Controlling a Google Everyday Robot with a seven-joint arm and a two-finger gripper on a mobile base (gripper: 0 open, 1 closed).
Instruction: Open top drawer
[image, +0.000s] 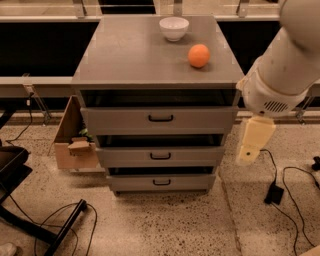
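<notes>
The top drawer (160, 120) is the widest of three grey drawer fronts in the cabinet, with a black loop handle (161, 118). It sits closed or nearly closed, with a dark gap above it. My gripper (252, 142) hangs cream-coloured from the white arm (280, 75), to the right of the cabinet's front right corner. It is at about the height of the top and middle drawers and touches neither.
A white bowl (174, 28) and an orange (199, 55) sit on the cabinet top (130, 55). Two narrower drawers (160, 156) lie below the top one. A cardboard box (75, 140) stands at the left. Black cables (280, 185) and a chair base (20, 200) lie on the floor.
</notes>
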